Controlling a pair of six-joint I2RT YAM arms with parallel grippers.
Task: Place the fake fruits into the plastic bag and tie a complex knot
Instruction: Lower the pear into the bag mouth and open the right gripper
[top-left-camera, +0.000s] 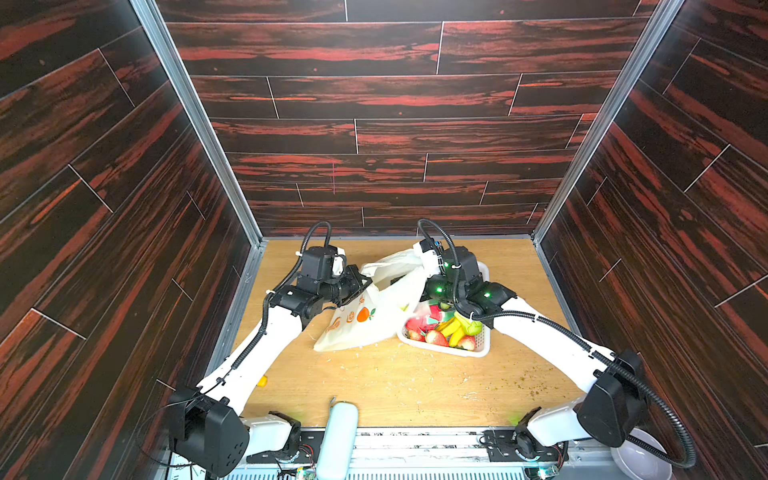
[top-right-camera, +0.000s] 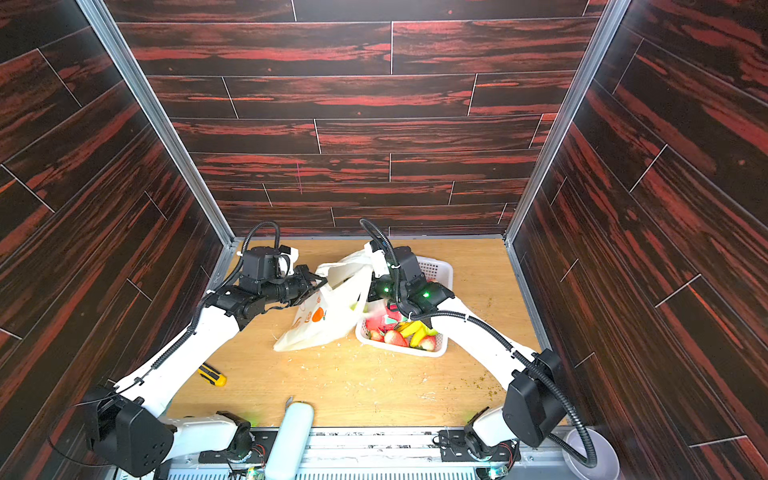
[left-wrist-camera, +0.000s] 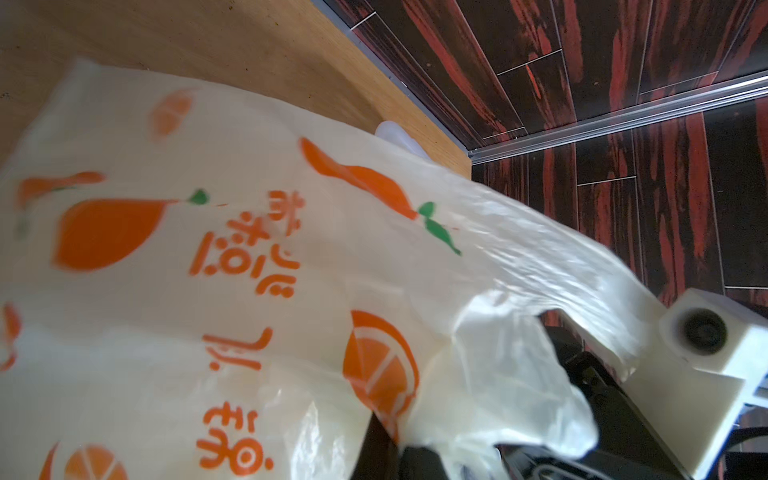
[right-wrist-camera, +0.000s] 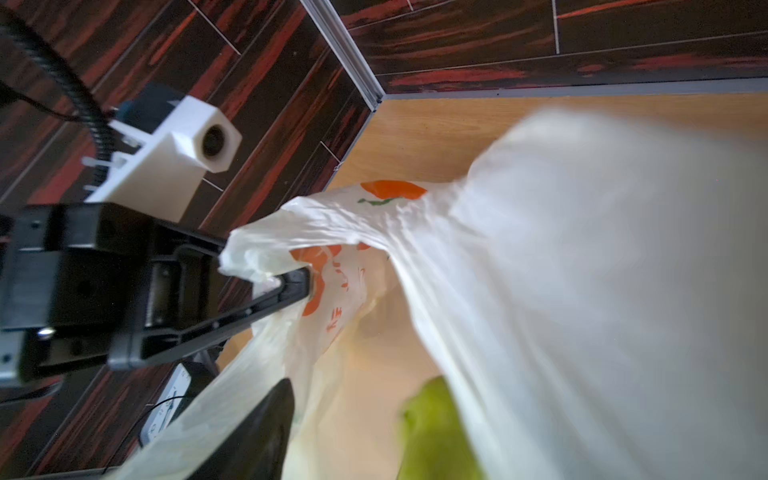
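Wooden table (top-left-camera: 374, 386) enclosed by dark, red-streaked plank walls (top-left-camera: 374, 104). Both arms extend from the near edge, wrists turned inward toward each other. The left gripper (top-left-camera: 365, 286) is clamped on the rim of the one plastic bag (top-left-camera: 374, 320), which lies mid-table. The right gripper (right-wrist-camera: 286, 390) is at the bag's mouth, mostly open and opening. One white basket (top-left-camera: 478, 345) against the bag's right side holds one banana bunch (top-left-camera: 453, 330) and at least three strawberries (top-left-camera: 436, 337). One green fruit (right-wrist-camera: 436, 432) shows inside the bag.

The light wooden surface (top-left-camera: 395, 386) carries a white perforated basket (top-left-camera: 446, 350) right of centre. The lower end of the plastic bag (top-left-camera: 353, 332) rests just beside it. A yellow-and-black utility knife (top-right-camera: 212, 375) lies near the left edge. Pale crumbs (top-left-camera: 374, 361) and greenish specks (top-left-camera: 536, 388) are scattered about.
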